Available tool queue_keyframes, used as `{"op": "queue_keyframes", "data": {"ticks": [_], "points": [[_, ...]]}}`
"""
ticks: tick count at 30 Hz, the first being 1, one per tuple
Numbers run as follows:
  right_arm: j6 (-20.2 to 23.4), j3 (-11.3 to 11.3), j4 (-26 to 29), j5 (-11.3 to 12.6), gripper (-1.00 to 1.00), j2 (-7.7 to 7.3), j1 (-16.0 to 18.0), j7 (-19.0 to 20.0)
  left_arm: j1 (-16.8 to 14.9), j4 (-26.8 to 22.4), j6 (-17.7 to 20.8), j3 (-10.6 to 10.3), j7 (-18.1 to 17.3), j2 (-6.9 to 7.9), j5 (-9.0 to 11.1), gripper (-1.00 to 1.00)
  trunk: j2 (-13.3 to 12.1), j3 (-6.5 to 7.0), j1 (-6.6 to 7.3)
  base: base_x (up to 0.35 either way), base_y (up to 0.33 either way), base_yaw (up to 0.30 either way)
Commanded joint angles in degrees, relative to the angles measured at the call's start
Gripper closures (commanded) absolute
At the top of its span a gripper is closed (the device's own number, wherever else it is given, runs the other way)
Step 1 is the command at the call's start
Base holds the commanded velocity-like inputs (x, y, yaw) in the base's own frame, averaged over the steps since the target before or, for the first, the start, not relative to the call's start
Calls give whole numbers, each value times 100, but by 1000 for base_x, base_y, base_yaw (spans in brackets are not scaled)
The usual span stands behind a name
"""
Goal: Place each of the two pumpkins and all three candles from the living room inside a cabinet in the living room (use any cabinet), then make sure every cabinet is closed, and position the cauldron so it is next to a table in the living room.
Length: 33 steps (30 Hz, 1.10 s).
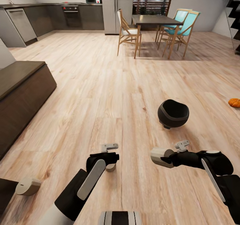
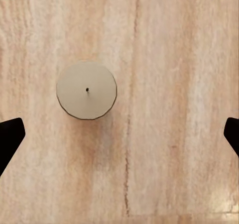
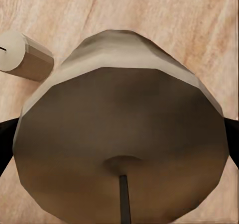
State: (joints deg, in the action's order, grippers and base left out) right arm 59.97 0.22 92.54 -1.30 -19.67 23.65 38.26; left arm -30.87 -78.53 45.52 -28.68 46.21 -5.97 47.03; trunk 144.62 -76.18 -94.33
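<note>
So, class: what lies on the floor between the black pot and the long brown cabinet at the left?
In the head view, nothing: only bare wooden floor runs between the cauldron and the cabinet.

The floor [image 1: 110, 85] is pale honey wood with darker grain streaks, and the candle [image 2: 86, 90] below the left gripper [image 2: 119, 134] is grey-olive with a tiny dark wick (its flat top paler than its side). The candle [image 3: 119, 134] between the right gripper's [image 3: 119, 139] black fingers is the same drab olive. Ahead of that gripper stand a black cauldron [image 1: 173, 113] and, farther off, a bright-orange pumpkin [image 1: 234, 102].
</note>
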Motion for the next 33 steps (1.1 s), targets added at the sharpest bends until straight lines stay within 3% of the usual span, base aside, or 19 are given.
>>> {"op": "queue_keyframes", "data": {"ticks": [1,4,7,11,12,15,18,21,23,24,26,33], "points": [[3,-3,0,12,100,-2,0,7,-52,75,1,-5,2,1,-3,-100,0,0,0,0,0,-288],[3,-14,0,14,100,-9,1,16,-261,355,12,-1,-3,5,7,-100,0,0,0,0,0,-294],[3,-40,1,15,100,-16,8,22,-686,1009,20,36,-11,4,63,-100,0,0,0,0,0,-206],[3,-45,1,16,100,-18,9,23,-1081,1776,20,461,-15,39,278,-100,0,0,0,0,0,-69],[3,-46,1,16,100,-18,7,23,-1249,2034,26,679,-19,53,337,-100,0,0,0,0,0,-30],[3,-57,1,16,100,-23,-7,26,-1547,2460,21,953,-4,64,390,-100,0,0,0,0,0,-16],[3,-145,1,16,100,-25,-11,28,-1602,2618,-9,949,-4,58,391,-100,0,0,0,0,0,-5],[3,-617,1,21,100,-91,-17,186,-1636,2751,-31,868,5,31,392,-100,0,0,0,0,0,-2],[3,-1090,1,23,100,-399,-53,886,-1650,2806,-51,771,19,1,393,-100,0,0,0,0,0,-1],[3,-1165,1,22,100,-479,-60,1072,-1652,2813,-54,744,21,-6,392,-100,0,0,0,0,0,0],[3,-1302,1,19,100,-632,-72,1439,-1655,2828,-62,684,23,-21,402,-100,0,0,0,0,0,0],[3,-1386,1,9,100,-732,-78,1738,-1658,2840,-58,632,11,-27,412,-100,0,0,0,0,0,0]]}}
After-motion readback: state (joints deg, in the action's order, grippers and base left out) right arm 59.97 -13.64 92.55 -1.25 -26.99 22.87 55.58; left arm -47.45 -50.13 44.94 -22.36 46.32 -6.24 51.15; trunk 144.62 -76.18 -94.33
